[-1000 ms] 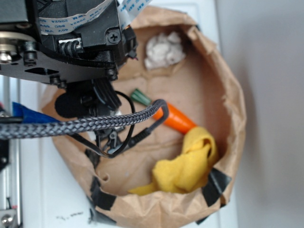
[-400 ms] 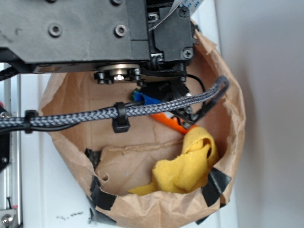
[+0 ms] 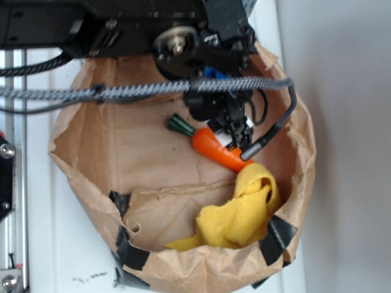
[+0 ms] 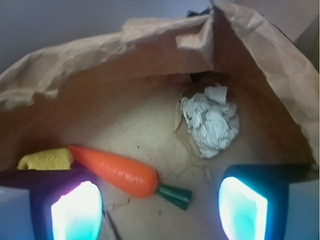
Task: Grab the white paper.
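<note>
The arm has shifted a little over the brown paper bag and now hangs over its middle. The claw is spread wide and empty, above the toy carrot. The white paper sits ahead, probably against the bag's back wall, untouched. Approach underway; a descent comes next.

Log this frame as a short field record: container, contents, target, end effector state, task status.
container: brown paper bag, open top
contents: toy carrot, yellow cloth, white paper wad
target: white paper wad, at the bag's wall, apart from the carrot
end effector: open, inside the bag, holding nothing
task status: paper not yet grasped
</note>
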